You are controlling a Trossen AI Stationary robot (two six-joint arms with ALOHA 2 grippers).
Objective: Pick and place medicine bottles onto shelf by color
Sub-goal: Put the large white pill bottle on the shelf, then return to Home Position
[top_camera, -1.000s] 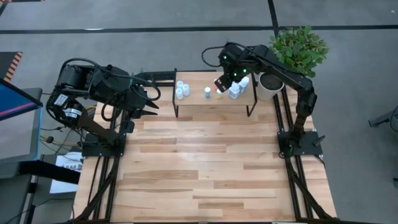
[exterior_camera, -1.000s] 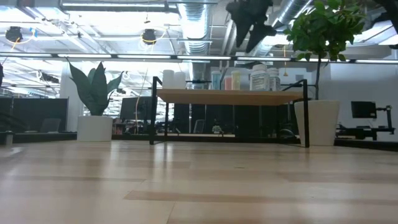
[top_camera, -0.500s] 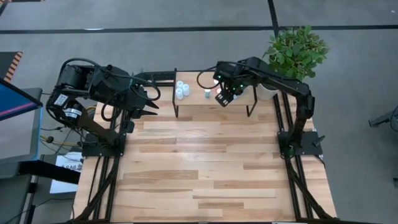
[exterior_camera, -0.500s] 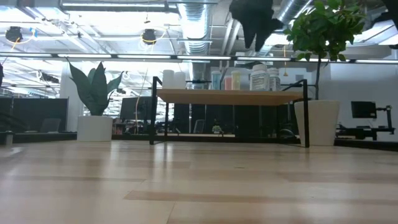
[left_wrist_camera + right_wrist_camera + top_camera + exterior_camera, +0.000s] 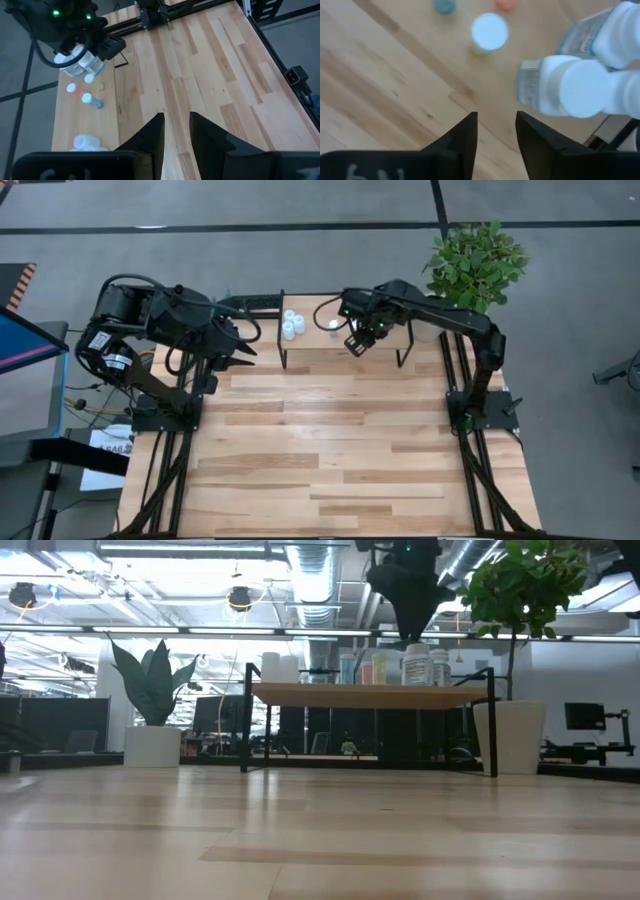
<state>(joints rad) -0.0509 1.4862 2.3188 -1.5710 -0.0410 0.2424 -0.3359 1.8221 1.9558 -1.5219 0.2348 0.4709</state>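
Right wrist view: labelled white bottles [image 5: 570, 87], print unreadable, on shelf [image 5: 420, 65].

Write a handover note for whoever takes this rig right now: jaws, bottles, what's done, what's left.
Left gripper: parked at the table's left edge, beside the shelf, jaws slightly apart, empty.
Right gripper: hovering over the shelf near the chunky white bottles, jaws apart, nothing between them.
Bottles: small white bottles at the shelf's left end, small coloured bottles in the middle, chunky ones toward the right.
Done: every bottle in view stands on the shelf.
Left: no bottle shows on the tabletop; probably just check the colour groups and pull the right arm back.
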